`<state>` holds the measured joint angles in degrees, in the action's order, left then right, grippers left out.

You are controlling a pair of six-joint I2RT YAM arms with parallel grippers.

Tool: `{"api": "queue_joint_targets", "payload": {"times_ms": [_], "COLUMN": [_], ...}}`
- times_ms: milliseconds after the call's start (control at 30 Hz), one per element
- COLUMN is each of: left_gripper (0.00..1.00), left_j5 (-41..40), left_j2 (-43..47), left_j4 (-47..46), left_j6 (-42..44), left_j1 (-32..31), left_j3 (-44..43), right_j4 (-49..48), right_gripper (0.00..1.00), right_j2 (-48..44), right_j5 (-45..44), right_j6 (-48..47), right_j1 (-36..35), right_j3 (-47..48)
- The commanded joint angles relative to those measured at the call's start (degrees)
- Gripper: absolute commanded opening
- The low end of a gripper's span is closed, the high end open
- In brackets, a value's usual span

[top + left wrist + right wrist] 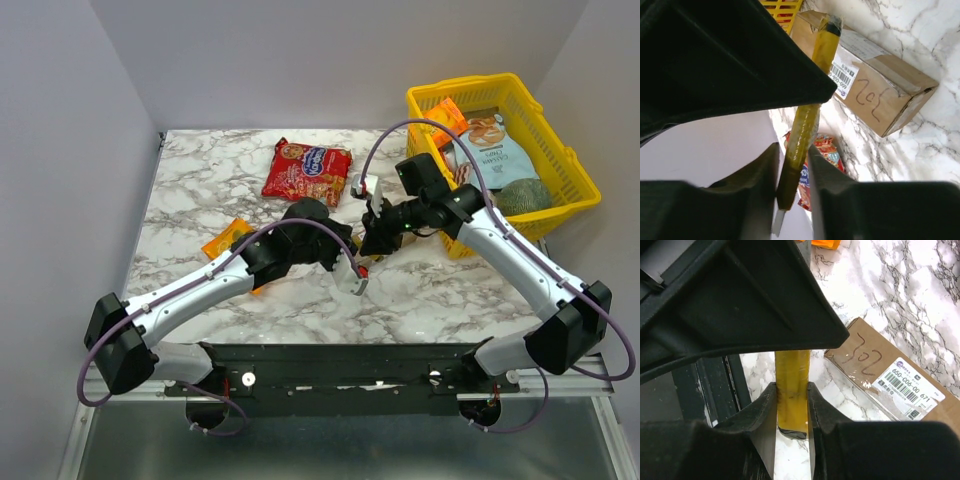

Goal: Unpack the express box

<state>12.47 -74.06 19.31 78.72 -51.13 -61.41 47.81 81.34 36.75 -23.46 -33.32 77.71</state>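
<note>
At the near edge of the marble table [200,180] the two arms are reaching inward from their bases and meeting over the middle, and their bodies are hiding most of what lies below in the overhead view.

The right gripper [791,387] is pinching a yellow box-cutter knife [792,365]. The knife is filling the gap between both pads, with a short dark-tipped end hanging out below. The left gripper [792,150] is standing around the same knife, its fingers drawn in close on either side. Whether they are actually clamping it cannot be told. Two holds on one knife are probably meant to pass it from the right gripper to the left.

Just beyond the fingers the express box [875,95] is lying flat on the marble, label and handwritten number facing up. It is resting on the table by its own weight and neither gripper is touching it. In the left wrist view the knife is running up toward one end of the carton. The flaps appear closed, so unpacking is likely at an early stage.

Farther back a red snack bag [307,172] is lying flat, and a yellow basket [460,86] holding other packets is sitting at the far right corner.
</note>
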Motion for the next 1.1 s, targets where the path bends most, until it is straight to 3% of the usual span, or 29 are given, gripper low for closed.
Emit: {"api": "queue_joint_targets", "payload": {"times_ms": [0,67,133,233,267,333,467,567,767,1067], "left_gripper": [0.11,0.00,0.00,0.00,0.00,0.00,0.00,0.00,0.00,0.00], "left_j5": [-2.62,-3.76,-3.25,-0.27,1.31,4.48,14.75,17.84,21.89,29.17], "left_j2": [-0.47,-0.64,-0.47,0.76,1.20,1.38,0.94,1.20,0.67,2.08], "left_j4": [-1.29,-1.82,-0.33,3.53,6.76,10.99,18.30,17.87,11.73,5.48], "left_j6": [0.65,-3.54,-8.04,-15.76,-17.96,-24.97,-35.72,-40.20,-49.27,-57.27], "left_j1": [-0.46,-0.02,0.33,1.82,2.44,4.90,8.77,9.65,12.89,17.91], "left_j3": [-2.14,-2.22,-2.66,-3.54,-5.20,-7.49,-13.29,-14.26,-14.54,-10.85], "right_j4": [-0.88,-1.31,-1.67,-0.62,-0.35,-0.35,-5.35,-10.71,-11.51,-12.04], "right_gripper": [0.06,0.06,0.09,0.34,0.48,0.61,1.00,1.00,1.00,1.00], "right_j2": [-1.10,-1.01,-0.92,-1.01,-0.92,-0.92,-1.10,0.04,8.22,6.83], "right_j5": [-0.72,-0.80,-1.42,-1.42,-1.94,-1.77,-2.11,-9.11,-22.49,-17.32], "right_j6": [0.08,0.61,2.36,3.33,3.77,5.52,10.27,12.39,7.73,6.77], "right_j1": [-0.43,-0.43,-0.43,-0.25,0.36,2.54,6.33,7.39,6.78,6.78], "right_j3": [0.60,0.86,2.52,6.73,10.75,14.55,18.70,16.69,20.11,20.03]}}
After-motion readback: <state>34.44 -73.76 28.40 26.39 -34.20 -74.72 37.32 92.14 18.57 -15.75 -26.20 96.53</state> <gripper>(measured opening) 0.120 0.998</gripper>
